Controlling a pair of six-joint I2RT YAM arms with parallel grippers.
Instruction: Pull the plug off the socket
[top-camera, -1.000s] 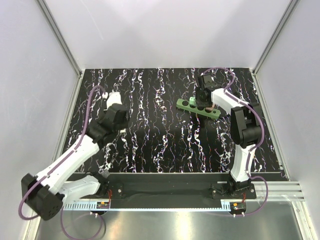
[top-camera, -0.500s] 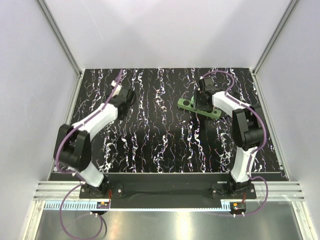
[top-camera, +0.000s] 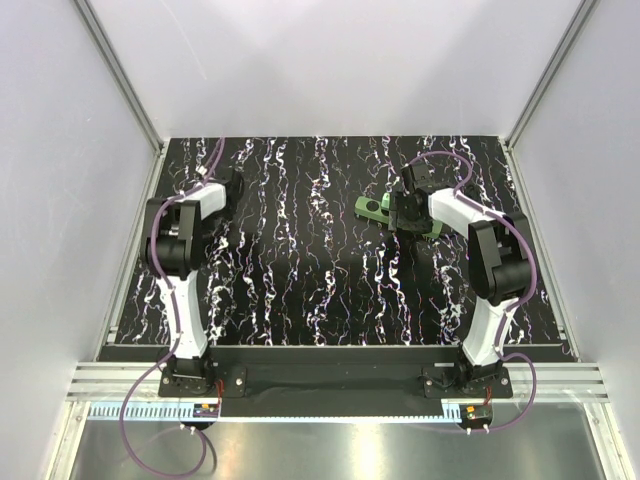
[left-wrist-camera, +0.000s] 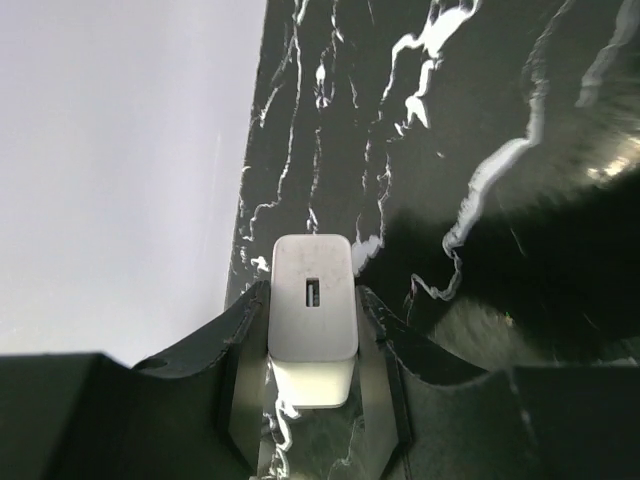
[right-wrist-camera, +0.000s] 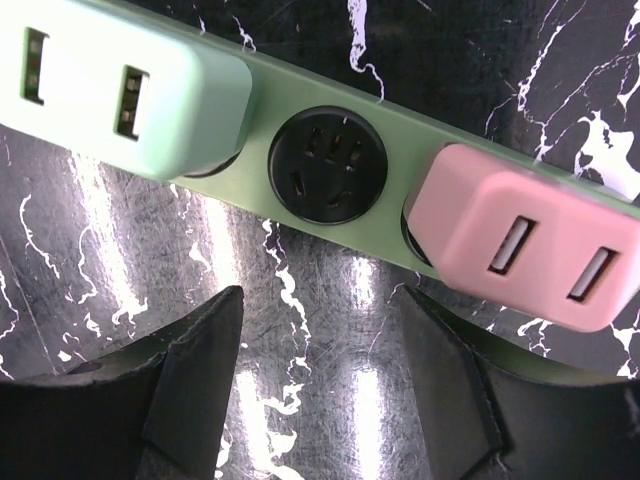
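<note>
Lying flat toward the far right of the black, white-veined marble-patterned table (top-camera: 300, 270): the long narrow green plastic power strip (right-wrist-camera: 400, 125), set at a slant, left end a little farther back than the right. Plugged into it, in the right wrist view, a pale mint-green block adapter (right-wrist-camera: 120, 85) with two USB slots on one side and a pink block adapter (right-wrist-camera: 520, 250) with two USB slots on the other. Between them, a bare round black socket hole (right-wrist-camera: 328, 165) with nothing in it. Hovering directly over that stretch of strip, the right gripper (right-wrist-camera: 320, 375), jaws spread wide. Black fingers (right-wrist-camera: 195, 370) standing either side of bare tabletop just beside the strip's long edge, gripping nothing and touching neither adapter. Well apart from all this, at the far left of the table and hard by the white side wall (left-wrist-camera: 120, 150), the left gripper (left-wrist-camera: 312, 345), on an arm folded up tall. Closed partway on a white box-shaped plastic plug (left-wrist-camera: 312, 290), fingers pressed against its two long sides, one small slot showing on the face turned to the camera. Held over the table's left edge, clear of the power strip and out of any socket. Impossible to tell from these views whether the plug's underside touches the tabletop.
</note>
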